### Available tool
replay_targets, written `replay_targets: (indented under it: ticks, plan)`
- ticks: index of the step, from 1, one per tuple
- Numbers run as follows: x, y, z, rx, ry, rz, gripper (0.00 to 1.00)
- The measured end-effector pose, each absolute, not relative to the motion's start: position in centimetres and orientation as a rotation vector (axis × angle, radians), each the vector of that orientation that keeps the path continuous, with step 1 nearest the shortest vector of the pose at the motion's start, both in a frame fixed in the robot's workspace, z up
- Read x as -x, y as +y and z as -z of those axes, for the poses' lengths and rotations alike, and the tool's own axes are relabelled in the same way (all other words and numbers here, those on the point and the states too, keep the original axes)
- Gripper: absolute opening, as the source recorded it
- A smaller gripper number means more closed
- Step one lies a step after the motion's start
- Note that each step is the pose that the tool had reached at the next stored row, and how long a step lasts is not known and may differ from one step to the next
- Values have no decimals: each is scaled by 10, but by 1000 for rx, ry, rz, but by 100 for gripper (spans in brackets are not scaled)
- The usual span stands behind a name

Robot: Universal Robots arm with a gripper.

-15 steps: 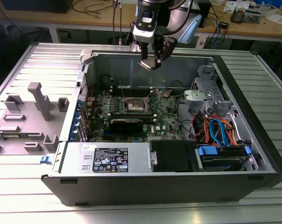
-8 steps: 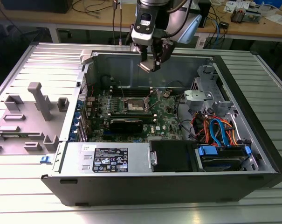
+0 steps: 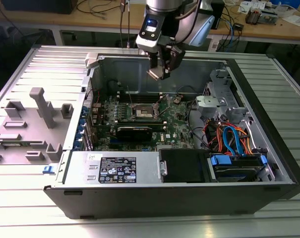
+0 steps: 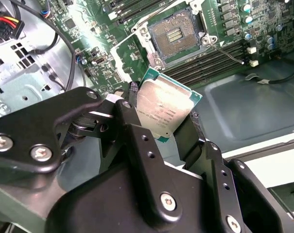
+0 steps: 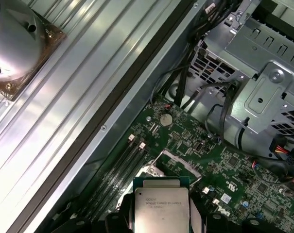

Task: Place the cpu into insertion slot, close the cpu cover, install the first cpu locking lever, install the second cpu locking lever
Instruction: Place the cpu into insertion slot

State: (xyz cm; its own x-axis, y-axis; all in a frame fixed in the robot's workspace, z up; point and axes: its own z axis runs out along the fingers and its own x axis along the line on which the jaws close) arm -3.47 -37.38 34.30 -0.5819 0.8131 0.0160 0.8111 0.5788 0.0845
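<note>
Over the motherboard (image 4: pixel 95 60), the claw (image 4: pixel 162 104) clenched on the cpu (image 4: pixel 167 108); insertion slot (image 4: pixel 176 33) well below, uncovered.

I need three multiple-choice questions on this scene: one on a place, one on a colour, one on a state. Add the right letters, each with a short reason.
1. Where is the chip? A) seated in the socket B) held in the tool above the board C) lying flat on the board
2. What colour is the board? A) green B) red C) white
3. The socket is: A) covered and shut B) holding another chip C) open and empty
Answers: 1 B, the tool grips its edges; 2 A, green surrounds the socket; 3 C, its dark contacts lie bare.
</note>
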Motion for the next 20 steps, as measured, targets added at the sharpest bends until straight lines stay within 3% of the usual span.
replay_targets:
  ticks: [20]
  plan:
    - [35, -377, -337, -1478, 2739, -127, 55]
